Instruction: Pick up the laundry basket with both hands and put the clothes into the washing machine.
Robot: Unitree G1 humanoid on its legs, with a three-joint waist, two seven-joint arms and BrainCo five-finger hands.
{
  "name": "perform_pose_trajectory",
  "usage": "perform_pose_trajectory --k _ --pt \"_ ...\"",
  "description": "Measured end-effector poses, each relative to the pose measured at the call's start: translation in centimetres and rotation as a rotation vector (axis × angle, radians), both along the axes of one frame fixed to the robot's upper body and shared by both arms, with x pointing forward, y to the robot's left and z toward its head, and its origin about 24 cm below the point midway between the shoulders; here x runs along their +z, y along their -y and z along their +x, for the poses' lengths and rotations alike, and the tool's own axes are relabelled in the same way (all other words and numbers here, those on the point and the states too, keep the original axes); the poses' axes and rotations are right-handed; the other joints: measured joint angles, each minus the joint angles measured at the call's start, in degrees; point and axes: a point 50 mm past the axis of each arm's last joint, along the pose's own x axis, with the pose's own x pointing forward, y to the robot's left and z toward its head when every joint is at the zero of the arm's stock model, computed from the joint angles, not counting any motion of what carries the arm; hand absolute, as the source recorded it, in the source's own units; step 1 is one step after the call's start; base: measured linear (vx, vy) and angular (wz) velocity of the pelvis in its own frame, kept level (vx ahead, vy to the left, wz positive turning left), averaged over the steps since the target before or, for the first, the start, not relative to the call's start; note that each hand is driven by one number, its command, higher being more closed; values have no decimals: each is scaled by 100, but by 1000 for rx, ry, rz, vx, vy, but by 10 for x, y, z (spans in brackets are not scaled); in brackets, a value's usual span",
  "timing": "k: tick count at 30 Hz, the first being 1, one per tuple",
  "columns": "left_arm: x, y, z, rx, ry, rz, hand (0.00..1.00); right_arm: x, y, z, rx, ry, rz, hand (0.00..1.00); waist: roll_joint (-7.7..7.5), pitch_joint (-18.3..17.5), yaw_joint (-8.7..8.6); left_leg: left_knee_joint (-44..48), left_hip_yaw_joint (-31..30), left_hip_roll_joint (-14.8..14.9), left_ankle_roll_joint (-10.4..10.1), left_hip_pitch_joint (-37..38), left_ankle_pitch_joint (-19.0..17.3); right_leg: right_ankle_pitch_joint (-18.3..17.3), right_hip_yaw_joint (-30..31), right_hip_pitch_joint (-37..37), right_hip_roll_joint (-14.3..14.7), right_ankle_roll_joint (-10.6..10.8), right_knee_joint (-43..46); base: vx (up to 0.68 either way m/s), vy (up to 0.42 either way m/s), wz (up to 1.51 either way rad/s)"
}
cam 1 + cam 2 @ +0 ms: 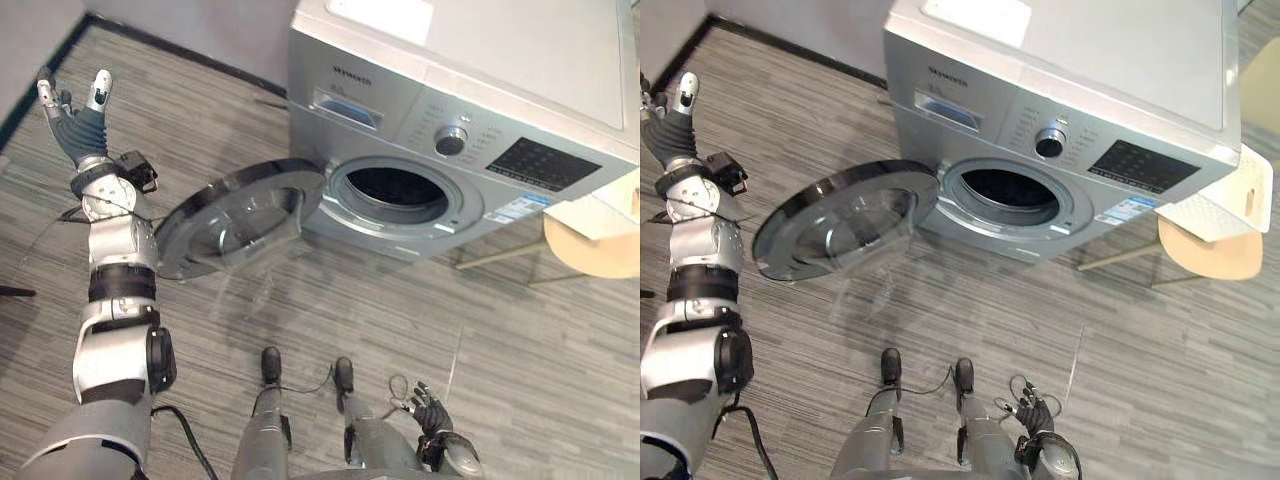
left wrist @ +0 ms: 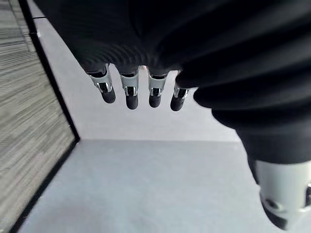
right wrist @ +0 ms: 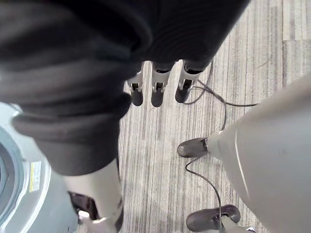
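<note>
Up at ten o'clock, your left hand (image 1: 79,123) is raised over the striped floor (image 1: 400,310) near the wall, fingers spread straight, released and empty. At eleven o'clock the round door (image 1: 235,215) of the washing machine (image 1: 480,90) hangs swung wide, and at twelve the drum opening (image 1: 395,188) looks dark inside. Down at five o'clock your right hand (image 1: 432,410) hangs low with loose fingers, grasping nothing. At three o'clock the white laundry basket (image 1: 1205,215) rests on a round wooden seat (image 1: 1210,255) just beside the machine, well apart from both hands.
</note>
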Motion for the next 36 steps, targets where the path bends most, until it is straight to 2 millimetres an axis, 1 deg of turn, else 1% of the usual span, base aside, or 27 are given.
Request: perform_pose_trajectory --k 3,5,6,8,10,12,13,14,15,16,17,18,19,20,22,25,26,27,28,29,30,31,32,33,34,35,36 --pt "-44 5 10 -70 -209 -81 0 -2 -3 -2 12 -13 14 0 -11 93 -111 0 24 95 -30 -69 20 124 36 -95 88 -5 -5 -11 26 -14" --pt "-47 4 10 -88 -214 -121 0 -2 -1 -3 4 -16 28 0 -9 136 -111 0 30 106 -47 -66 32 124 39 -98 98 -5 -5 -5 13 -2" --pt "-60 8 11 -108 -261 -159 0 -3 -1 -5 0 -24 34 0 -9 136 -110 0 48 112 -51 -43 35 124 45 -87 106 -5 -5 -12 28 -7" --pt "-84 14 8 -126 -316 -196 0 -4 -2 -6 -6 -31 40 0 -10 137 -70 2 108 106 -73 0 52 124 61 -61 102 -5 -3 -15 38 -10" --pt "-124 31 -1 -165 -387 -265 0 -7 2 -7 -32 -56 41 0 8 148 78 2 255 85 -76 196 49 121 78 83 79 -9 -2 -14 35 -20" --pt "-180 44 -24 -166 -499 -382 0 -8 5 -4 -45 -69 42 0 32 161 124 -5 355 32 -67 522 -54 27 142 344 39 -137 33 -22 46 -18" --pt "-217 61 -44 -183 -584 -463 0 -7 6 -2 -51 -65 42 0 30 160 122 -29 426 -38 -54 694 -103 -168 158 486 -29 -274 94 -19 41 -4" --pt "-236 72 -56 -193 -635 -500 0 -7 6 -2 -57 -66 43 0 17 152 119 -37 458 -90 -34 781 -117 -328 157 538 -85 -235 166 -11 27 -5" --pt "-273 96 -84 -208 -747 -574 0 -6 7 1 -63 -62 41 0 44 150 122 -42 502 -142 -21 945 -126 -659 145 599 -150 -258 344 -6 10 -13" --pt "-291 109 -100 -217 -816 -613 0 -6 7 2 -65 -61 41 0 61 142 129 -43 555 -144 -21 1031 -126 -840 142 635 -147 -399 415 -9 1 -27" --pt "-321 135 -135 -249 -958 -664 0 -6 6 5 -59 -62 38 0 91 121 140 -44 618 -156 -22 1182 -125 -1132 144 727 -145 -508 502 -10 -11 -19" --pt "-342 166 -166 -321 -1084 -688 0 -7 3 5 -62 -69 46 0 125 51 128 -44 622 -157 -21 1253 -125 -1161 146 783 -153 -466 556 -5 -19 -9" --pt "-347 181 -176 -371 -1136 -673 0 -7 1 5 -59 -71 51 0 136 41 125 -44 623 -160 -23 1303 -125 -1174 144 835 -157 -445 557 5 -25 3" --pt "-352 196 -184 -492 -1247 -581 0 -8 -5 5 -55 -79 68 0 129 15 120 -43 641 -157 -22 1393 -126 -1218 148 932 -150 -382 549 0 0 0" --pt "-345 207 -173 -617 -1244 -406 0 -9 -13 4 -55 -86 91 0 167 -126 120 -43 706 -141 -22 1445 -126 -1216 211 969 -145 -373 532 -5 -29 -12" --pt "-306 238 -126 -783 -1063 -155 0 -12 -14 -2 -60 -109 92 0 391 -288 126 -43 935 -192 -16 1554 -131 -1232 475 1029 -187 -201 441 -4 0 -31" --pt "-278 253 -99 -816 -935 -73 0 -13 -13 -4 -63 -115 92 0 440 -317 94 -44 1035 -215 -1 1567 -141 -1191 591 1026 -214 -131 374 -11 17 -50" --pt "-256 261 -82 -810 -839 -31 0 -13 -13 -5 -65 -114 91 0 460 -333 35 -44 1124 -225 8 1568 -147 -1161 682 1027 -229 -85 312 -14 17 -64" --pt "-227 268 -60 -791 -719 13 0 -12 -12 -3 -73 -102 90 0 454 -342 -72 -44 1291 -230 28 1586 -160 -1118 855 1023 -234 -17 211 -14 10 -59" --pt "-213 270 -50 -779 -666 28 0 -11 -11 -3 -75 -98 86 0 452 -353 -131 -44 1353 -220 62 1597 -185 -1104 947 1015 -236 7 170 -11 3 -73" --pt "-189 270 -34 -751 -579 38 0 -11 -8 -5 -81 -93 75 0 463 -392 -220 -47 1529 -179 94 1619 -207 -1080 1097 969 -194 28 173 -13 -16 -84" --pt "-168 266 -21 -716 -494 -6 0 -11 -5 -6 -91 -91 67 0 463 -427 -244 -47 1727 -93 98 1655 -212 -1079 1213 806 -83 15 478 -15 -42 -89" --pt "-155 259 -14 -694 -442 -46 0 -12 -1 -7 -114 -94 66 0 462 -452 -309 -47 1838 -27 94 1704 -211 -1089 1254 737 0 5 818 -7 -49 -65" --pt "-151 254 -11 -677 -419 -66 0 -13 1 -10 -130 -102 65 0 460 -498 -355 -47 1878 -1 86 1716 -206 -1098 1266 728 18 -3 980 39 -93 -46" --pt "-140 240 -5 -638 -361 -127 0 -17 11 -22 -180 -141 53 0 458 -618 -401 -46 1948 58 -31 1729 -196 -1186 1278 799 24 -31 906 43 -69 -31" --pt "-138 236 -4 -626 -342 -149 0 -19 15 -27 -193 -158 45 0 475 -622 -412 -47 1961 85 -88 1753 -185 -1176 1268 835 43 -40 849 66 -149 -30" --pt "-138 231 -3 -605 -333 -184 0 -23 24 -41 -226 -203 27 0 557 -680 -402 -46 1992 148 -172 1772 -125 -1155 1205 869 86 -44 762 66 -129 -15"
